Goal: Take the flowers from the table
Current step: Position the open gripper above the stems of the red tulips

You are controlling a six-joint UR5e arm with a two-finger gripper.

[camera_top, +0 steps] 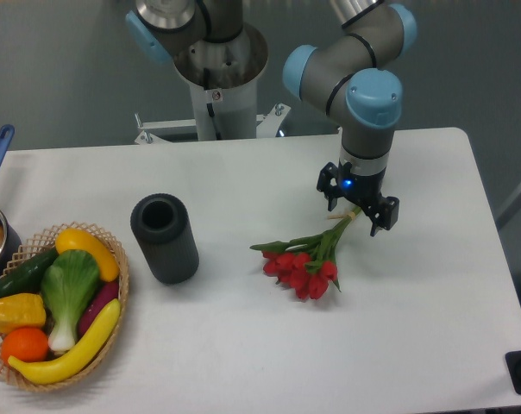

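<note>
White desk [243, 345] holds the flowers [305, 263] mid-right, blooms resting down. End effector [358, 210] hovers above the stem tips; released, not grasping. Best: lower to the stems, clench firmly, then lift straight.

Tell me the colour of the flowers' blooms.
Red, on green stems: the flowers show plainly in the fixed camera view.

dark cylinder [164, 239] left of flowers [302, 262]

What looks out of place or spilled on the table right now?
Nothing stands out. The bunch of red flowers with green stems lies intact on the white table, the dark cylinder stands upright, and the produce stays inside the wicker basket.
</note>
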